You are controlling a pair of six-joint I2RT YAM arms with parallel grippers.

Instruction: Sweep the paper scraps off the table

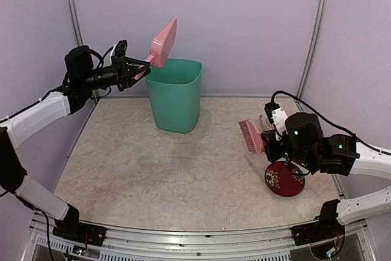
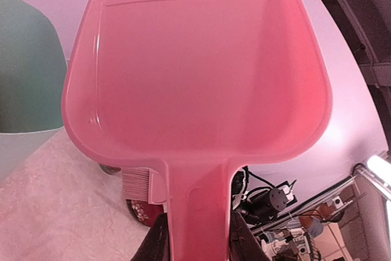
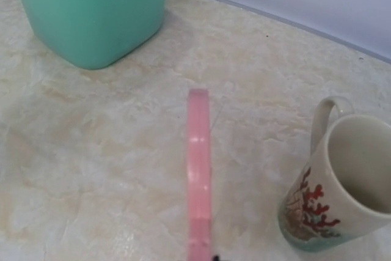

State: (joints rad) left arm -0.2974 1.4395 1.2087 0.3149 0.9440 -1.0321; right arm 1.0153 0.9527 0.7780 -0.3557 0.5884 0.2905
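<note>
"Pink dustpan (image 1: 164,42) first: where is it?"

"Upper centre of the top view, held in the air. Your left gripper (image 1: 139,67) is clamped on its handle, a finger on each side (the left wrist view shows that plainly). The pan is tilted steeply, wide end up, over the rim of the green bin (image 1: 175,96)."

"And my right side?"

"Your right gripper (image 1: 269,145) is at the right of the frame, closed tight on the pink brush (image 1: 250,136), bristles facing left. Near it stands a mug (image 3: 333,181) with a red pattern, and lower in the frame lies a dark red round plate (image 1: 285,178)."

"The tabletop?"

"The tabletop (image 1: 153,169) fills the lower middle of the top view, beige and marbled. The bin stands on it toward the back wall, and you can see partly into the bin from the top view."
</note>
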